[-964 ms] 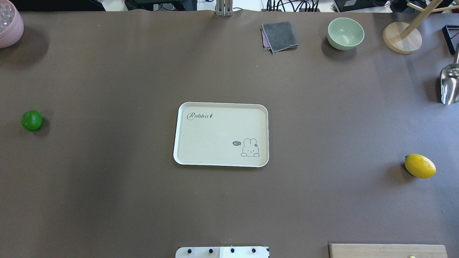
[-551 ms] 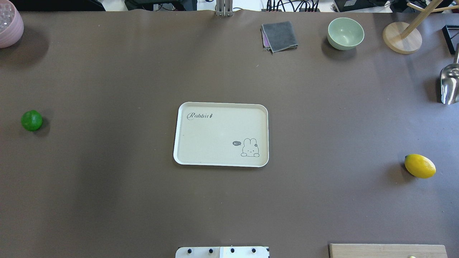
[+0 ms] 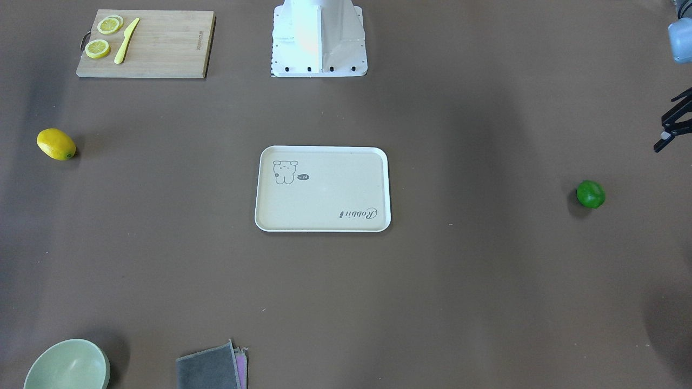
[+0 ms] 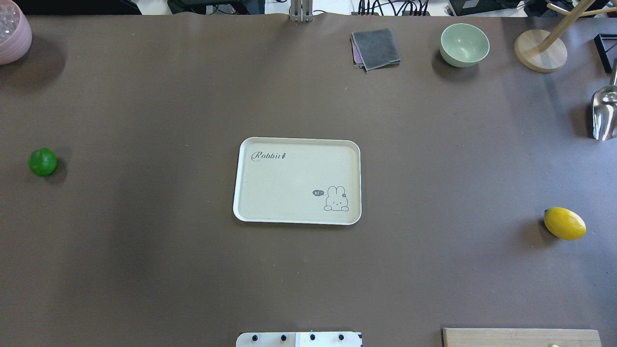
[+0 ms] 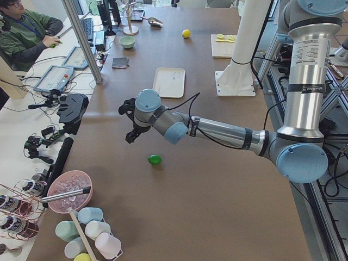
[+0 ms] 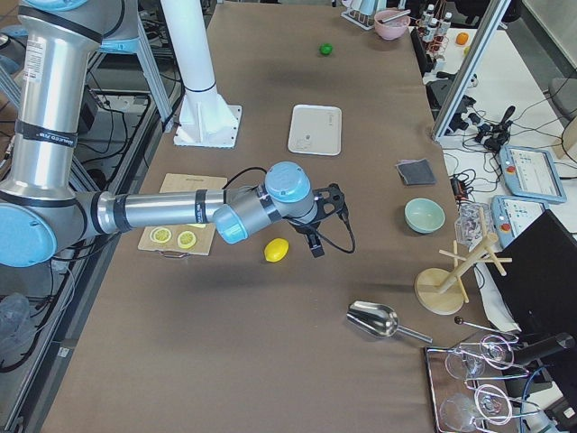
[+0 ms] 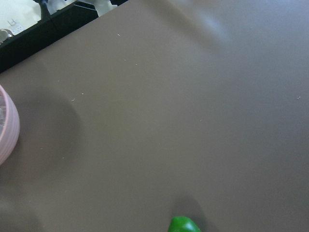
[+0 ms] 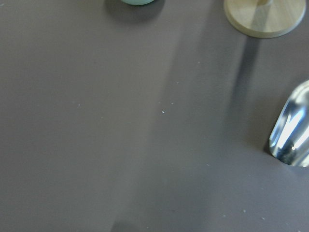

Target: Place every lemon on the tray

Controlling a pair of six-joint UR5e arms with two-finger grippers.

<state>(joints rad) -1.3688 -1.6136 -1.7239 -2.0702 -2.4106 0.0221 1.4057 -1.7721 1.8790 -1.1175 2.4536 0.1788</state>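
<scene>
The cream tray with the Rabbit script lies bare at the table's middle; it also shows in the front view. The green lemon rests far on my left side and at the left wrist view's bottom edge. The yellow lemon rests far on my right side. My left gripper hangs open and empty above the table, a little short of the green lemon. My right gripper hovers beside the yellow lemon; it is open.
A bamboo cutting board with lemon slices and a yellow knife lies near the robot base. A green bowl, grey cloth, wooden stand, metal scoop and pink bowl line the far edge and corners.
</scene>
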